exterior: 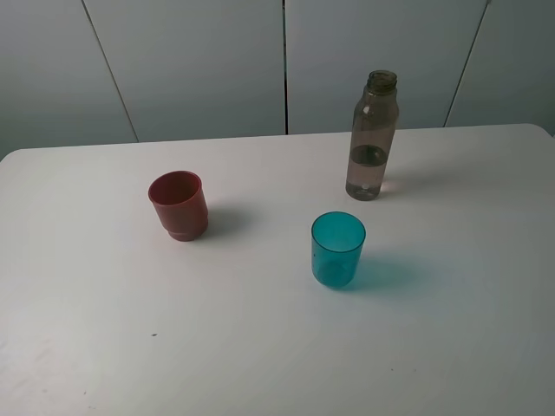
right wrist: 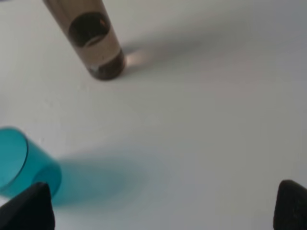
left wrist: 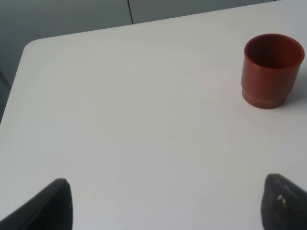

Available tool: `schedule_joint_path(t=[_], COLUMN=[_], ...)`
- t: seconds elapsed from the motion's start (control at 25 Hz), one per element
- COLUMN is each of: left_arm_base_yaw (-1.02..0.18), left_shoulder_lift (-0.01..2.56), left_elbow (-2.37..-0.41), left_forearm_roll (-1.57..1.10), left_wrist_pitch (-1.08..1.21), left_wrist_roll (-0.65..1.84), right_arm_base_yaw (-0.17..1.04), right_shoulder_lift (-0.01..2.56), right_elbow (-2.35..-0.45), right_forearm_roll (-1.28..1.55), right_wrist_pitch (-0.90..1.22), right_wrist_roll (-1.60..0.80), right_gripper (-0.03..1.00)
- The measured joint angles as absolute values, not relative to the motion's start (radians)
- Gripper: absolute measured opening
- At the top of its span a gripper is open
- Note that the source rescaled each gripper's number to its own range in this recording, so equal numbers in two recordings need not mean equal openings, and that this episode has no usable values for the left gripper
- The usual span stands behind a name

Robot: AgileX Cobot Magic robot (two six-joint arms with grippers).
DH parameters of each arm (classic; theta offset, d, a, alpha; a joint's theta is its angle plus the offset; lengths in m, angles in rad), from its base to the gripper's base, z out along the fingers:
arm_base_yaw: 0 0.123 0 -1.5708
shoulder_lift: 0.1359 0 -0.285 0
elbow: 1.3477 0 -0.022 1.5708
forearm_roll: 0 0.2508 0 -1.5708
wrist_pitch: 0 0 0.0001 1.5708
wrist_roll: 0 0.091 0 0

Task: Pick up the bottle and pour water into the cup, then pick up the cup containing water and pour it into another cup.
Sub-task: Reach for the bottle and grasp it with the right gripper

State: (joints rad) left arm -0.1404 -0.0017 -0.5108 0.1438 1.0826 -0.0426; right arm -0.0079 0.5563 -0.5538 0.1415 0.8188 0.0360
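Observation:
The smoky grey-brown bottle (exterior: pixel 374 135) stands upright and uncapped at the back right of the white table, partly filled with water; the right wrist view shows its lower part (right wrist: pixel 93 40). The teal cup (exterior: pixel 337 250) stands in front of it, near the table's middle, also seen at the picture's edge in the right wrist view (right wrist: pixel 21 163). The dull-red cup (exterior: pixel 179 204) stands to the left, upright and apparently empty (left wrist: pixel 271 69). My left gripper (left wrist: pixel 165 206) is open, well short of the red cup. My right gripper (right wrist: pixel 163 208) is open, high above the table, holding nothing.
The white table (exterior: pixel 260 347) has rounded back corners and a grey panelled wall (exterior: pixel 199 61) behind it. Neither arm shows in the exterior high view. A tiny dark speck (exterior: pixel 153 334) lies on the tabletop at the front left.

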Motion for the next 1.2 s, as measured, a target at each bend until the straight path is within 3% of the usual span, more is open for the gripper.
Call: schedule_joint_path(t=[0.28,0.56,1.2], left_arm_base_yaw=[-0.140,-0.140,-0.140], left_shoulder_lift=[-0.002,-0.002,-0.002], left_elbow=[-0.511,-0.511,-0.511], left_forearm_roll=[0.144,0.144,0.144], left_wrist_pitch=[1.083,1.083,1.083], left_wrist_roll=[-0.045,-0.045,-0.045], right_arm_base_yaw=[0.147,0.305,0.319], right_shoulder_lift=[0.830,1.037,1.247], right_elbow=[-0.554,-0.554,-0.514], right_forearm_roll=[0.063,-0.037,-0.213], right_wrist_pitch=[0.409,0.152,-0.197], right_wrist_roll=[0.138,0.150,0.324], right_gripper=[0.97,0.97,0.97])
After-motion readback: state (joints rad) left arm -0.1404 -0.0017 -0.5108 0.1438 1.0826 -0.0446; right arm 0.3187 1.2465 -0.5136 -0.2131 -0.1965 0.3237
